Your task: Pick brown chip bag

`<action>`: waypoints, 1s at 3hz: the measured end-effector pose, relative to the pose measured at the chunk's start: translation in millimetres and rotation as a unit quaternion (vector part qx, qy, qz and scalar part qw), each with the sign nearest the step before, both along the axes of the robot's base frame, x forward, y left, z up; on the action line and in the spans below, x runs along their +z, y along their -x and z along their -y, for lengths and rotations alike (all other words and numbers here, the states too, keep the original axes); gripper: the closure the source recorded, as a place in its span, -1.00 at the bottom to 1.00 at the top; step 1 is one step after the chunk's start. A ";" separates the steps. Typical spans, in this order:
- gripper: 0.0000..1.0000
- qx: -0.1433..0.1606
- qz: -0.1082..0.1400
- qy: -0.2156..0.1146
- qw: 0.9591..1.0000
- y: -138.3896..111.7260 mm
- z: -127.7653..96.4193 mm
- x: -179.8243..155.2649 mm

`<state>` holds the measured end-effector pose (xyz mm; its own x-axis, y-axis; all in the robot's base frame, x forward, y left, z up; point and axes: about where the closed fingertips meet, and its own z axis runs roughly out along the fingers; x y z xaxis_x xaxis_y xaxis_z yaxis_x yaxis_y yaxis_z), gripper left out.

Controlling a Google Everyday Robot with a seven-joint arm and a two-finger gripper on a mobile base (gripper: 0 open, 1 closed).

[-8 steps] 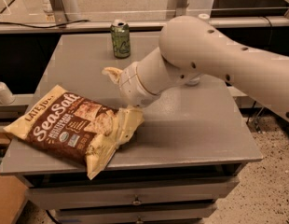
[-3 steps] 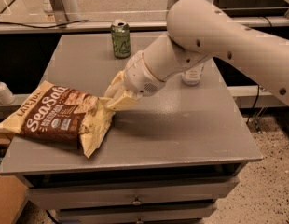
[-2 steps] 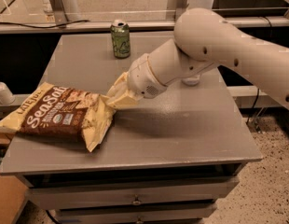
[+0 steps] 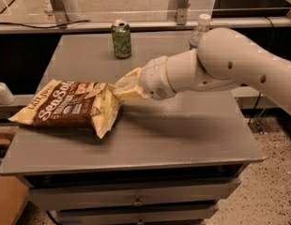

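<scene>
Brown chip bag (image 4: 70, 108) lies flat on the gray table (image 4: 183, 139), with its dark front and the white "Sea Salt" words facing up. The pale gripper (image 4: 124, 86) is right at the bag's near end and touches the bag's creamy edge there. That edge looks a little raised, up toward the gripper. The gripper is pinching the bag, not only resting against it. Behind the gripper comes a round white wrist (image 4: 157, 78). After that comes the big white arm (image 4: 230, 64), which reaches in low over the table from the other side. The far corner of the bag, away from the gripper, seems to poke out a bit past the table's side. A green can (image 4: 121, 40) stands at the back of the table, well apart from the bag. A clear bottle (image 4: 200, 29) with a white cap peeks out from behind the arm. I think the job is at the grabbing step, since the gripper is on the bag but most of the bag is on the table. The next move needs a tight hold on that crinkly edge. Then it needs a slow lift straight up, so the floppy bag does not slip out or slide off the table.
</scene>
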<state>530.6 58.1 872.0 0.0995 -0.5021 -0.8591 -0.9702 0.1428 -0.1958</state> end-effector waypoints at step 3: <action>1.00 -0.116 0.074 -0.136 0.981 -37.1 53.5 71.3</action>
<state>567.7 4.6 943.3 0.1441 -0.2801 -0.9491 -0.8689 0.4232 -0.2569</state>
